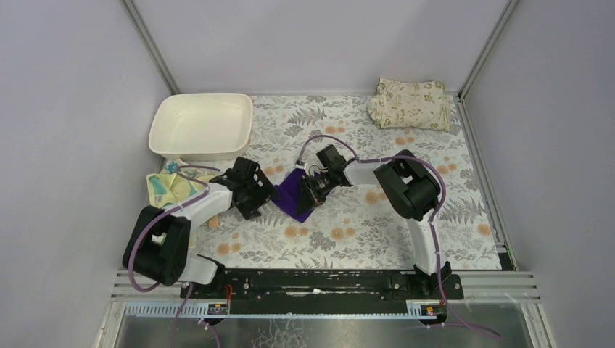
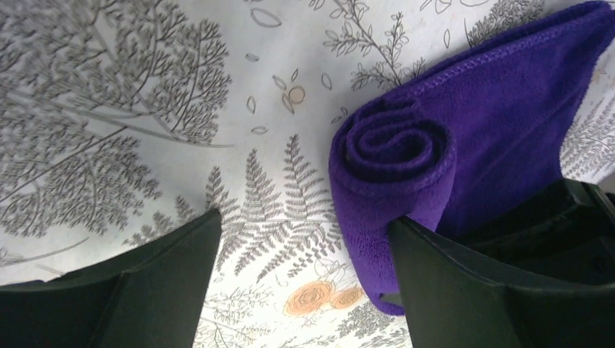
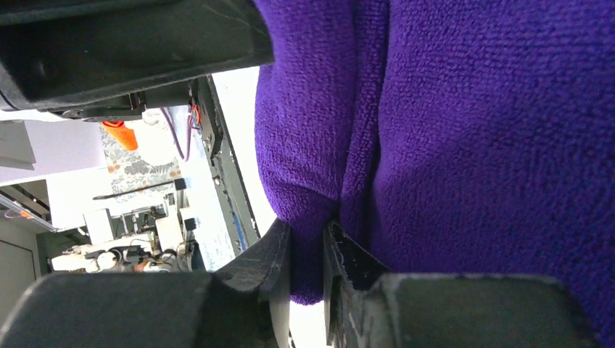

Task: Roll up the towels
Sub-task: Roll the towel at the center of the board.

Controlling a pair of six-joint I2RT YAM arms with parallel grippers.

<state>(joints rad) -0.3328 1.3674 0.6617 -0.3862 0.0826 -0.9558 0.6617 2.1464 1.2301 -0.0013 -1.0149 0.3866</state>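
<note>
The dark purple towel point(image 1: 292, 196) lies mid-table between my two grippers, partly rolled. In the left wrist view its rolled end point(image 2: 395, 148) shows a spiral. My left gripper point(image 1: 262, 197) is open at the roll's left end point(image 2: 304, 243); its right finger point(image 2: 471, 290) touches the roll and floral mat shows between the jaws. My right gripper point(image 1: 313, 193) is shut on a fold of the purple towel point(image 3: 435, 130), pinching it at the tips point(image 3: 307, 250). The pale yellow towel with teal marks point(image 1: 167, 188) lies crumpled at the left, under the left arm. I cannot make out the teal towel.
A white basin point(image 1: 163, 123) stands at the back left, just behind the yellow towel. A beige leaf-printed folded cloth point(image 1: 410, 104) lies at the back right. The floral mat point(image 1: 348, 232) covers the table, with grey walls on three sides.
</note>
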